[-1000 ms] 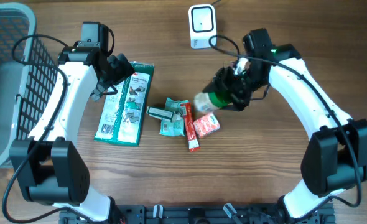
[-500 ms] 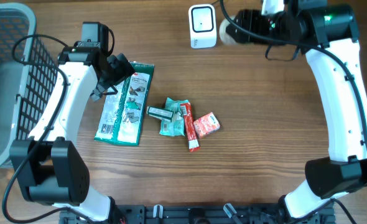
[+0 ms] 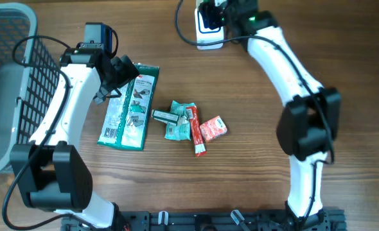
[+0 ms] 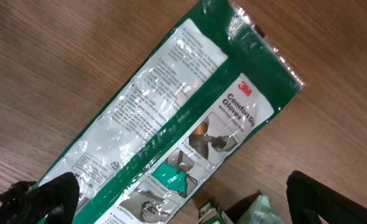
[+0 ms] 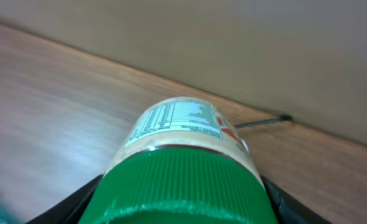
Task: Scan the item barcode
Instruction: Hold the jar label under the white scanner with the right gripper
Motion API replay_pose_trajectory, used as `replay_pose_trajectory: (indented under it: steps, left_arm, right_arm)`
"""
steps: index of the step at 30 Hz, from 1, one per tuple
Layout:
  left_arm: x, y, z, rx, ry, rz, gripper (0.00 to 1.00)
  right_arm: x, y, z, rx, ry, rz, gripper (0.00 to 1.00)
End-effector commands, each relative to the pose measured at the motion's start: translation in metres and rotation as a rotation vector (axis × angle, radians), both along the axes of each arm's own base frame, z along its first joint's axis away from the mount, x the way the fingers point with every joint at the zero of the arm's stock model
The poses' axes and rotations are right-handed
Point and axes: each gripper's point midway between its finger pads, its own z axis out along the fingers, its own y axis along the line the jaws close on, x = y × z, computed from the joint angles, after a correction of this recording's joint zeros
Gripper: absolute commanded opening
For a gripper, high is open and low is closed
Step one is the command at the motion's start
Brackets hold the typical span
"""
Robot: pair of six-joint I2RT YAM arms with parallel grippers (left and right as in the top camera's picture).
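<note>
My right gripper (image 5: 183,208) is shut on a jar with a ribbed green lid (image 5: 183,180) and a printed label (image 5: 178,123). The black fingers press the lid from both sides. In the overhead view the right gripper (image 3: 220,9) hangs at the table's far edge, right over the white barcode scanner (image 3: 209,33). The jar is hidden under the wrist there. My left gripper (image 3: 121,70) stands open above the top end of a green glove packet (image 4: 171,130), with nothing between its fingers (image 4: 40,196).
A grey wire basket (image 3: 9,70) stands at the far left. Several small packets (image 3: 189,125) lie in a heap mid-table, right of the glove packet (image 3: 130,106). The scanner's cable (image 5: 261,121) runs off over the back edge.
The right arm has carried the jar from above the heap of packets up and back to the scanner. The left arm has not moved.
</note>
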Motion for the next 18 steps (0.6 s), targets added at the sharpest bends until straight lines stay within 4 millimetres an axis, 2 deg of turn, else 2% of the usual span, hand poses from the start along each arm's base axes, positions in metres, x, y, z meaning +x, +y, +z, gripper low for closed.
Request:
replay_pose_trajectory:
  steps: [1,6,12,14,18]
  left_arm:
    - [-0.001,0.0,-0.001,-0.003,0.003,0.009,1.0]
    - [-0.001,0.0,-0.001,-0.003,0.003,0.009,1.0]
    - [-0.001,0.0,-0.001,-0.003,0.003,0.009,1.0]
    - [-0.001,0.0,-0.001,-0.003,0.003,0.009,1.0]
    - [-0.001,0.0,-0.001,-0.003,0.003,0.009,1.0]
  right_arm:
    - [0.023,-0.015,0.005,-0.098,-0.114,-0.055,0.04]
    - [0.036,-0.01,0.002,-0.058,-0.163,-0.071,0.04]
    - [0.042,-0.002,-0.038,-0.043,-0.119,-0.048,0.04]
    - [0.042,-0.002,-0.047,-0.037,-0.104,-0.056,0.04]
    - [0.041,-0.002,-0.051,-0.037,-0.094,-0.056,0.04]
